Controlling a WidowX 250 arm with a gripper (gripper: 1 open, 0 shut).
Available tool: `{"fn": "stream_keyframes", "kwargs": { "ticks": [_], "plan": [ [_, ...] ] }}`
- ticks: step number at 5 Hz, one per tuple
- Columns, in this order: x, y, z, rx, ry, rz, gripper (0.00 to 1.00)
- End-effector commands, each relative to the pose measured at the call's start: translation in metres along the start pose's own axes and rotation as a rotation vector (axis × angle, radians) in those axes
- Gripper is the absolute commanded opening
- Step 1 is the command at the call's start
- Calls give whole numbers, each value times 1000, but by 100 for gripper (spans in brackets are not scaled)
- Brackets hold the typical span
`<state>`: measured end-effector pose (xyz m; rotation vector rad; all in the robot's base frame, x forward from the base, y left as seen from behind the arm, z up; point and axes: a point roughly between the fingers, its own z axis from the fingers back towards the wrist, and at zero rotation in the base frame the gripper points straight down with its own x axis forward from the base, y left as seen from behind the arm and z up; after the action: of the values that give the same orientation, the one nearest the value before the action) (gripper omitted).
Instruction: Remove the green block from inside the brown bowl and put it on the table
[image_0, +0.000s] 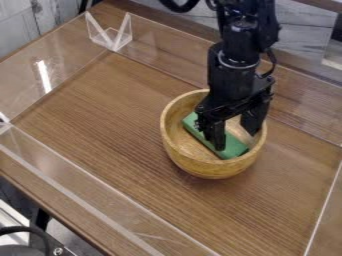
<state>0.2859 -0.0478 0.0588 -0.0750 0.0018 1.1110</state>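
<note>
The brown bowl (187, 160) sits on the table (107, 120) right of centre. Inside it lies the green block (237, 147), a flat bar partly covered by the gripper. My black gripper (229, 131) points straight down into the bowl, open, with one finger on each side of the block. The fingertips (211, 134) are down between the bowl's walls, at about the block's level. Whether they touch the block I cannot tell.
Low clear acrylic walls (80, 185) edge the tabletop along the front, left and back. A clear acrylic corner piece (110, 32) stands at the back left. Bare wood lies to the left of and in front of the bowl.
</note>
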Motion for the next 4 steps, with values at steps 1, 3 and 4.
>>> {"fn": "stream_keyframes", "kwargs": {
  "ticks": [1,3,4],
  "plan": [
    [11,-2,-8,-45,-4,17,100],
    [31,0,-15,-65,12,39,0],
    [33,4,-1,-55,21,-13,0]
  ]
}}
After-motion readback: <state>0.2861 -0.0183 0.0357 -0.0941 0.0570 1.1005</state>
